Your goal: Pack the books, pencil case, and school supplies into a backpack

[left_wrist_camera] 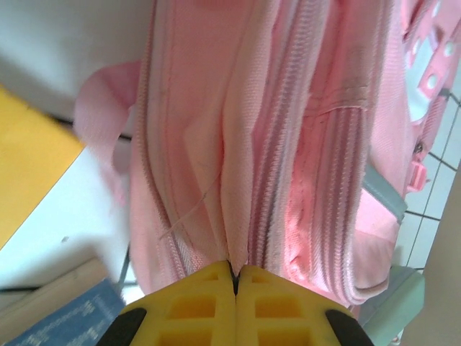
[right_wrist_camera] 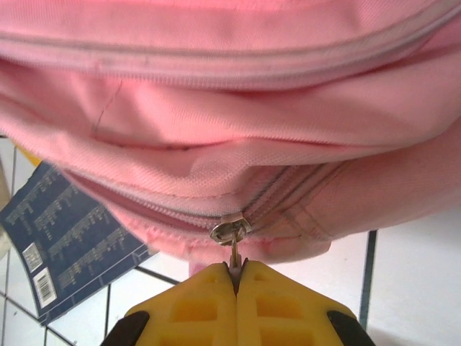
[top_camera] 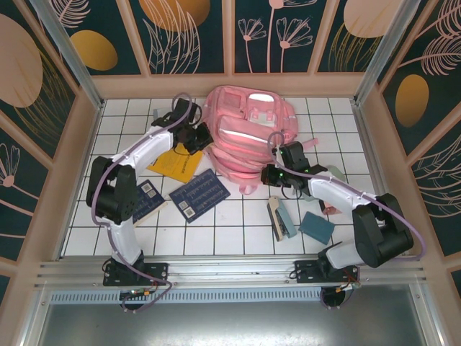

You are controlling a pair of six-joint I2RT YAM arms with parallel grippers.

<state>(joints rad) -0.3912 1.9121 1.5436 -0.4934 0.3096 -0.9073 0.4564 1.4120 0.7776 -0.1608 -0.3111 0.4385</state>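
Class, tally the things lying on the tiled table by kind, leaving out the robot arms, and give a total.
Backpack: 1, pink backpack
Books: 3, yellow book, navy book, smaller book
Pencil case: 1, mint pencil case
Small supplies: 3, pink block, teal pad, stapler
Other: 1, flat grey item
Total: 9

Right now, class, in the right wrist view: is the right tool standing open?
No, the right tool is shut, pinching the metal zipper pull of the pink backpack.
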